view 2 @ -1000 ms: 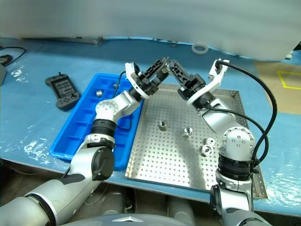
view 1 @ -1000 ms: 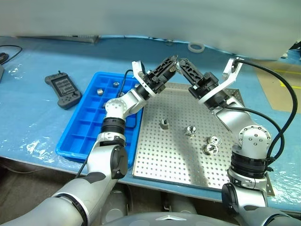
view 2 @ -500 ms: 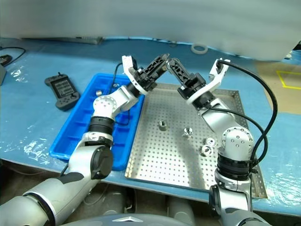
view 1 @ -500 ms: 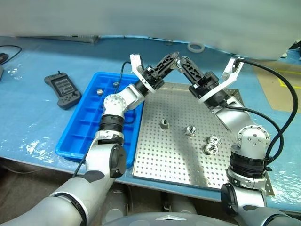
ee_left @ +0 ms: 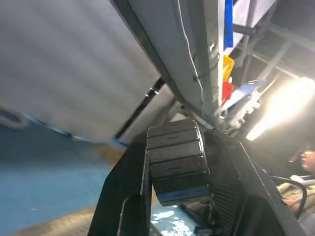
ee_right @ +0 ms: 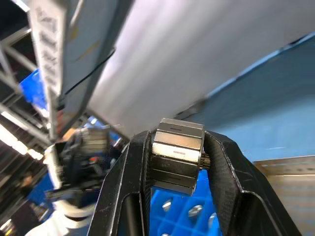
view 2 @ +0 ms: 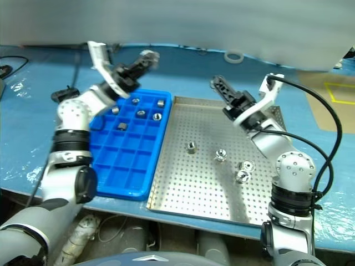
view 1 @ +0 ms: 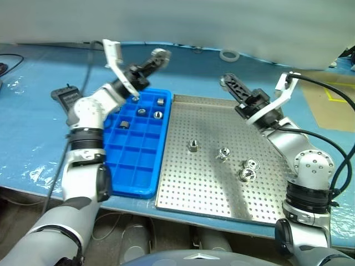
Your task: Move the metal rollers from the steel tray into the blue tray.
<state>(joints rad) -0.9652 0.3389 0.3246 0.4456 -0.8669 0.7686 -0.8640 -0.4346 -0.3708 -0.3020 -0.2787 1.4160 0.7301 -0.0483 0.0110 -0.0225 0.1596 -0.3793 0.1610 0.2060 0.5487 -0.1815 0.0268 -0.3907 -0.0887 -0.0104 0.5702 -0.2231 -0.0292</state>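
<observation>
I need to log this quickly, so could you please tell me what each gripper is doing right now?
Left gripper: shut on a metal roller.
Right gripper: shut on a metal roller.

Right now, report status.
Left tool shut on a roller, raised by blue tray's far end. Right tool over steel tray. Four rollers lie in it. No obstruction seen.

Steel tray (view 1: 222, 188): grey, square, perforated floor, low rims, flat on table. Four metal rollers (view 1: 193, 146) on it (small, shiny, silver), one toward 9 o'clock, three clustered toward 3 o'clock. Blue tray (view 1: 133, 166): gridded plastic, touching steel tray's 9 o'clock rim; six rollers in compartments at its 12 o'clock end.
</observation>
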